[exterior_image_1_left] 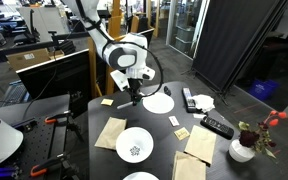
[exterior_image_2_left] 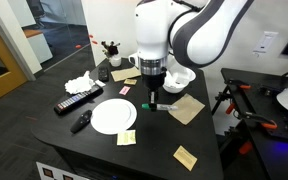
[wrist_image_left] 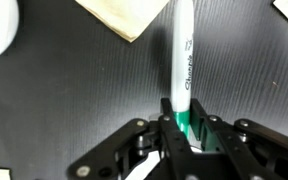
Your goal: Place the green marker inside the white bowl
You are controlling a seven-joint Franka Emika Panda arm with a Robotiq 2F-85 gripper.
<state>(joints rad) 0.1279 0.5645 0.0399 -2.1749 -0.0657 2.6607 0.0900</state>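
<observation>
Wrist view: marker pinched at its green end

Dark table [exterior_image_1_left: 96, 118] carries dishes and napkins. In an exterior view the white bowl [exterior_image_1_left: 134, 147] sits apart from the gripper [wrist_image_left: 187, 125], beside a tan napkin [exterior_image_1_left: 111, 132]. In the wrist view, a white rim that looks like the bowl's shows at upper left. The green marker [wrist_image_left: 181, 60] is lifted clear of the table. Its pale barrel runs straight ahead from the jaws, not toward the bowl. Jaws are clenched on the green end. Judgement: carry sideways to the bowl.
</observation>
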